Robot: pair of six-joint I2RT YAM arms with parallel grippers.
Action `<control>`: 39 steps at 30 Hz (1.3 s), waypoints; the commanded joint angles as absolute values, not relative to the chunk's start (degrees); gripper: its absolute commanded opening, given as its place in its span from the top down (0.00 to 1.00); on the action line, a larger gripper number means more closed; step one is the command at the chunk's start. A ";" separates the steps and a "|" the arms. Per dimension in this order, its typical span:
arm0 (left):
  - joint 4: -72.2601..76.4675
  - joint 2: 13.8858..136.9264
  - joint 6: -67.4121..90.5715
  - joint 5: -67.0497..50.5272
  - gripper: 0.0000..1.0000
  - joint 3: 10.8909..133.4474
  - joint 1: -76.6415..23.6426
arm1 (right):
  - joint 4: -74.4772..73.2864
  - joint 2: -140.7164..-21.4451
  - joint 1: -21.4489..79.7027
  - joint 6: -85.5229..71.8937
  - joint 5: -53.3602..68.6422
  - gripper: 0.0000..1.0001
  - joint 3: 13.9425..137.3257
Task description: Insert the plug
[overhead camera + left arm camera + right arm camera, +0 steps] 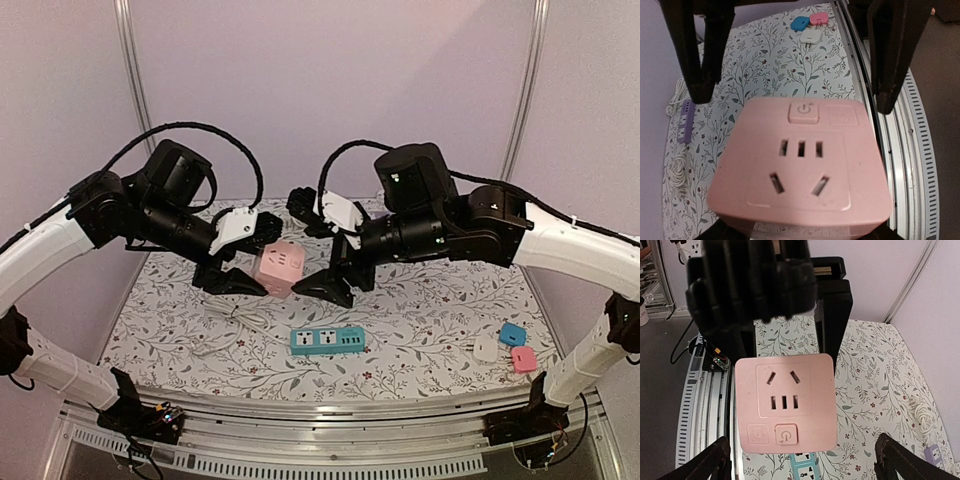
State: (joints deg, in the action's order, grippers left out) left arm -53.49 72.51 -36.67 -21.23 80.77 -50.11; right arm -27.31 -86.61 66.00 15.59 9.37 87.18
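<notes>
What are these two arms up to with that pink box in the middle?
Both arms are bent over a pink socket cube in the air above the table, one from each side. The left gripper has its fingers either side of the cube, though I can't tell whether it is squeezing it. The right gripper hangs open beside it, holding nothing. Nothing is plugged into the cube's holes yet. Some small plugs lie near the table's right edge.
</notes>
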 commanded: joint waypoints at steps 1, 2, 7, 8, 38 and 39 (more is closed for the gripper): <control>-53.96 72.92 -37.37 -20.04 1.00 82.75 -51.28 | -26.74 -89.27 66.24 16.14 12.40 0.01 91.17; -53.74 73.01 -37.16 -20.04 1.00 82.79 -51.32 | -26.67 -89.95 66.22 15.97 12.81 0.01 91.56; -53.36 73.21 -37.18 -20.77 1.00 82.97 -51.56 | -24.29 -93.79 66.13 13.44 13.52 0.01 92.35; -53.42 73.17 -37.18 -21.01 1.00 82.97 -51.53 | -23.93 -94.18 65.85 12.69 13.69 0.02 92.59; -54.30 81.59 -59.67 -4.20 0.01 58.01 -41.43 | -26.78 -85.47 59.39 -28.04 -24.24 1.00 72.07; -53.53 83.94 -60.99 -3.15 0.00 57.89 -40.27 | -26.77 -85.45 59.40 -28.38 -24.38 1.00 71.50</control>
